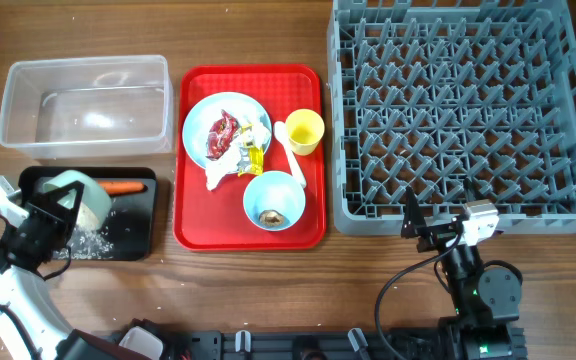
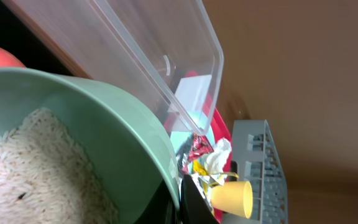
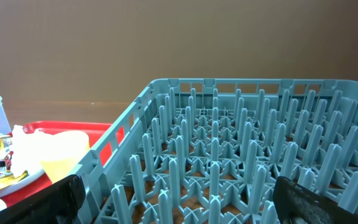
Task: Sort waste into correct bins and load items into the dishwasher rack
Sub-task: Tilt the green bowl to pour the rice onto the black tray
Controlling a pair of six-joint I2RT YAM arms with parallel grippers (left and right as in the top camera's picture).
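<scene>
The pale green bowl (image 1: pixel 80 200) is hanging tipped on its side over the 9 o'clock end of the black tray (image 1: pixel 140 238). Its mouth is facing roughly 5 o'clock, where white rice grains (image 1: pixel 88 244) are lying scattered on the tray floor. The left wrist view is showing more of them inside the bowl. The left gripper (image 1: pixel 56 212) is pinching the bowl's rim with its jaws closed tight, though the contact itself seems partly hidden. An orange carrot (image 1: pixel 123 187) is lying at 3 o'clock from the bowl, its long axis running 9 to 3. The dishwasher rack (image 1: pixel 448 218) is standing far off at 3 o'clock, much nearer the right gripper (image 1: pixel 420 228), which is hanging wide open and empty.
</scene>
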